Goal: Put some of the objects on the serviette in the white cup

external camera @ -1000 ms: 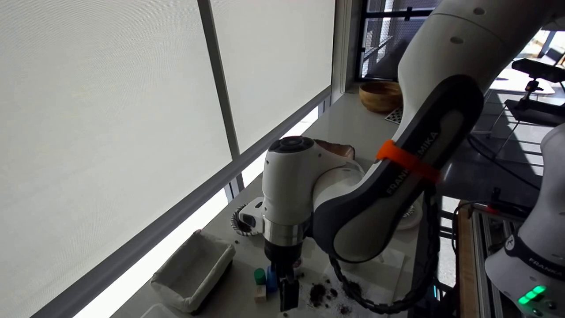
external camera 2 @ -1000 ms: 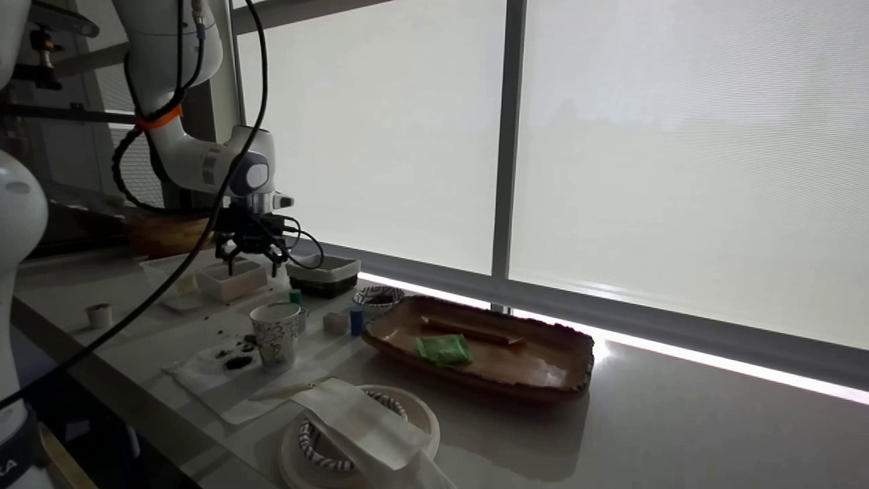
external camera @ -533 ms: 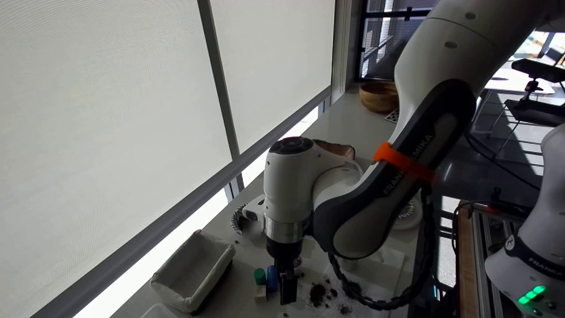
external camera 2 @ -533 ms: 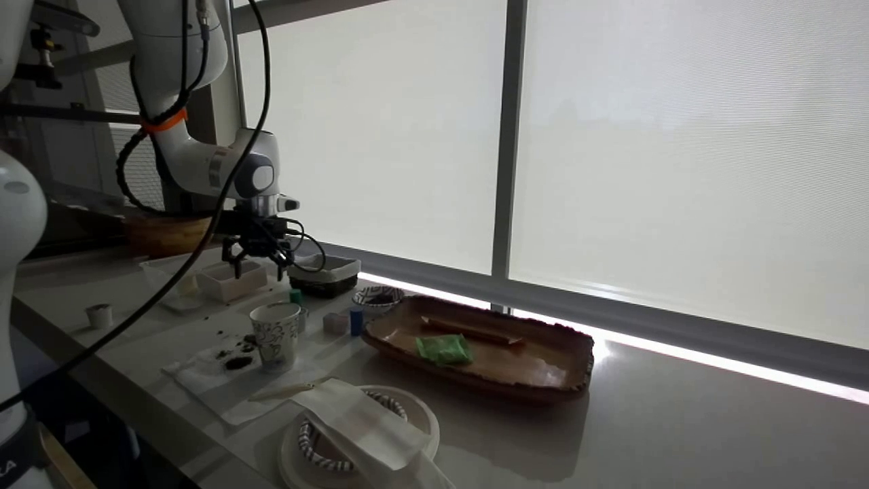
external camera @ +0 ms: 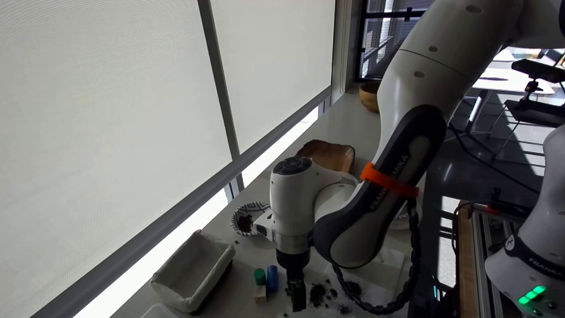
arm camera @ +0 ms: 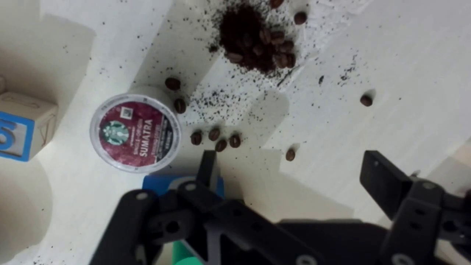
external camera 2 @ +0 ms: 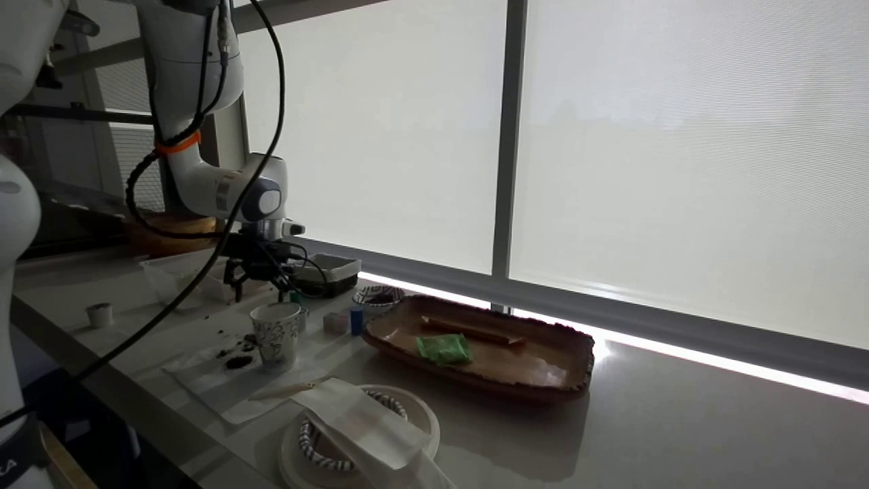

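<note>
**Wide Jaws, Bare Grip**

You are hovering your gripper (arm camera: 292, 165), jaws standing wide and gripping nothing, above coffee beans (arm camera: 234, 141). Beyond, dark grounds (external camera 2: 238, 363) are lying on the serviette (external camera 2: 220, 392) near a patterned cup (external camera 2: 276, 336); a small white cup (external camera 2: 100, 316) is standing farther off.
</note>
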`<move>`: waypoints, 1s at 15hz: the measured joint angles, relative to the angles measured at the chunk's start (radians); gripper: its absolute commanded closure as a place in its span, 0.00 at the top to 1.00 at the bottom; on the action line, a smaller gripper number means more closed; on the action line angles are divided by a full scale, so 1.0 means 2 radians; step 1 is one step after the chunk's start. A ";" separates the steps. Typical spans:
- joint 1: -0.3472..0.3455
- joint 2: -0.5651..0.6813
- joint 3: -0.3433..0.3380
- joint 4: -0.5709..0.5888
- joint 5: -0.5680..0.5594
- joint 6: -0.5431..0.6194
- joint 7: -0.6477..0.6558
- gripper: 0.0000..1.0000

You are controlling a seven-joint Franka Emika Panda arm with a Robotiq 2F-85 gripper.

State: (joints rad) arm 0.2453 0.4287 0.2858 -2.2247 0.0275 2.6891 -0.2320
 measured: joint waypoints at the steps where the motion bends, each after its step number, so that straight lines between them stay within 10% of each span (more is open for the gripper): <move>1: 0.001 0.003 0.000 0.000 -0.006 0.000 0.000 1.00; 15: 0.028 0.042 -0.024 0.018 -0.091 0.037 0.007 1.00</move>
State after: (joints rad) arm 0.3019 0.5136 0.2385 -2.1880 -0.1536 2.7634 -0.2180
